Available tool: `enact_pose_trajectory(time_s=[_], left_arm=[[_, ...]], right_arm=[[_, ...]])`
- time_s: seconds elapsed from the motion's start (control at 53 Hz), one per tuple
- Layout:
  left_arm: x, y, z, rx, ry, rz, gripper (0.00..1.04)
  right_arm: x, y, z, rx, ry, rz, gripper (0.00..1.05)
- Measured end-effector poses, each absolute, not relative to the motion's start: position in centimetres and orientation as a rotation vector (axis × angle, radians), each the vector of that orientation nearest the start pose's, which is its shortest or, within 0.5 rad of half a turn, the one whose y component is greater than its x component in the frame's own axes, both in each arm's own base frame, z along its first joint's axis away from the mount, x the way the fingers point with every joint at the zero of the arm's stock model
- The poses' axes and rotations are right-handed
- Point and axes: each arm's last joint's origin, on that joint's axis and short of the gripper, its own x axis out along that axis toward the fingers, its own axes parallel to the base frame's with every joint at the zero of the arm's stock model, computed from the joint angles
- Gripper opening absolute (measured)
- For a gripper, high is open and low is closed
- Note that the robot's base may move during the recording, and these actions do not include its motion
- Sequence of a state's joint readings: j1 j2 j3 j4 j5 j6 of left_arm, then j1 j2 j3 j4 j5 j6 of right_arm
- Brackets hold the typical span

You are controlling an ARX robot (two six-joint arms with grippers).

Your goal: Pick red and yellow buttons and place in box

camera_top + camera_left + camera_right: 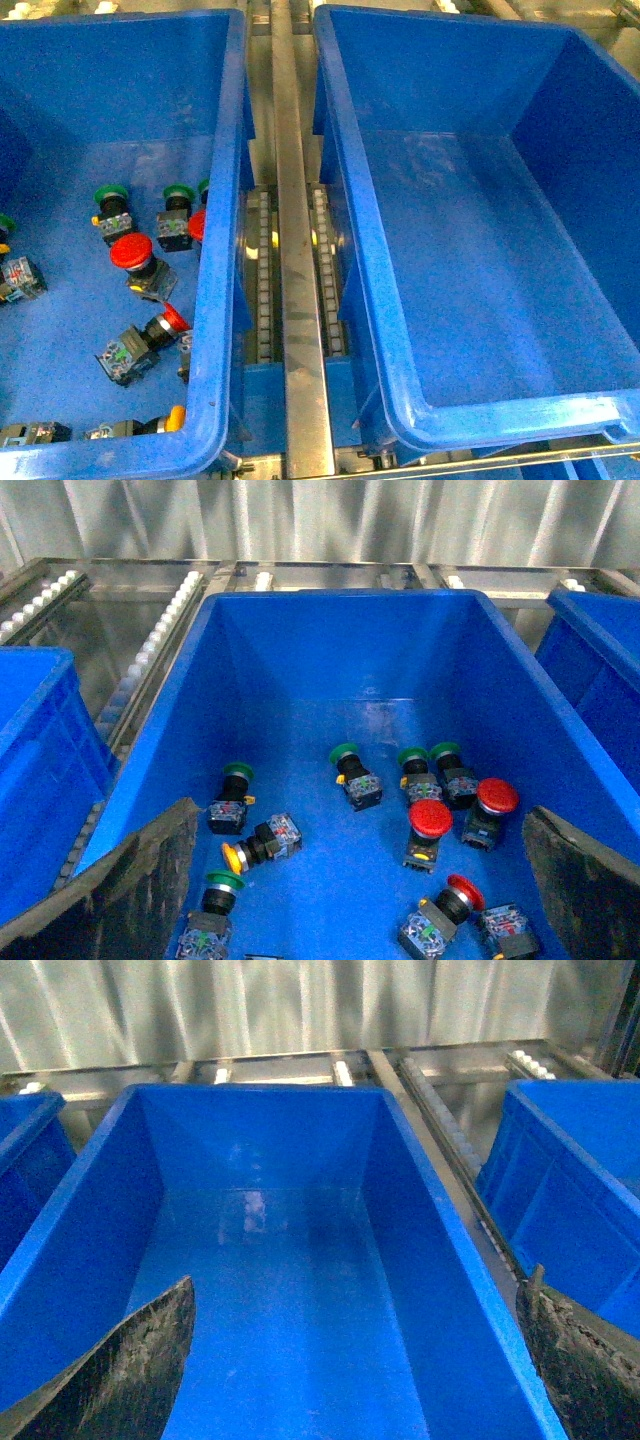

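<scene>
A: Left claw (pixel 360 810)?
B: Spread wide, gripping nothing. Hangs over the left bin (pixel 340 660).
A: Right claw (pixel 360 1280)?
B: Just as wide, nothing held. Hangs over the box (pixel 430 1260); shows only glossy blue walls and floor there.
A: Red buttons (pixel 430 818)?
B: Three in plain sight, all on the left bin's floor, on the side nearer the box. Two close together, just beside a pair of green buttons (pixel 445 750). Third nearer the robot, lying on its side.
A: Yellow buttons (pixel 233 858)?
B: Two, same floor. One well apart from the reds, away from the box side, lying between two more green ones. Other seen from the front only, by the bin's box-side wall, at the end nearest the robot.
A: Bin and box?
B: Side by side, not touching. Parted by a steel rail (pixel 298 300), with roller tracks (pixel 262 270) along each side of it.
</scene>
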State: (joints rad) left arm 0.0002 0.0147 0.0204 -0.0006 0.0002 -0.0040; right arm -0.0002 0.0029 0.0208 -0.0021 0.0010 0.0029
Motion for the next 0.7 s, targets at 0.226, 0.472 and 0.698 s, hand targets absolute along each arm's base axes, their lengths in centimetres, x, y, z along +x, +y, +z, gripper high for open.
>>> enact_pose_trajectory(time_s=[0.226, 0.472, 0.698], left_arm=[[9.74, 0.0, 16.93, -0.004, -0.005, 0.0, 0.97], [9.74, 0.0, 16.93, -0.004, -0.005, 0.0, 0.97], [9.74, 0.0, 16.93, -0.004, -0.005, -0.001, 0.97]], right_arm=[[9.66, 0.0, 17.02, 0.003, -0.016, -0.001, 0.98], [9.66, 0.0, 17.02, 0.003, -0.016, -0.001, 0.98], [9.66, -0.01, 17.02, 0.003, -0.016, -0.003, 0.98]])
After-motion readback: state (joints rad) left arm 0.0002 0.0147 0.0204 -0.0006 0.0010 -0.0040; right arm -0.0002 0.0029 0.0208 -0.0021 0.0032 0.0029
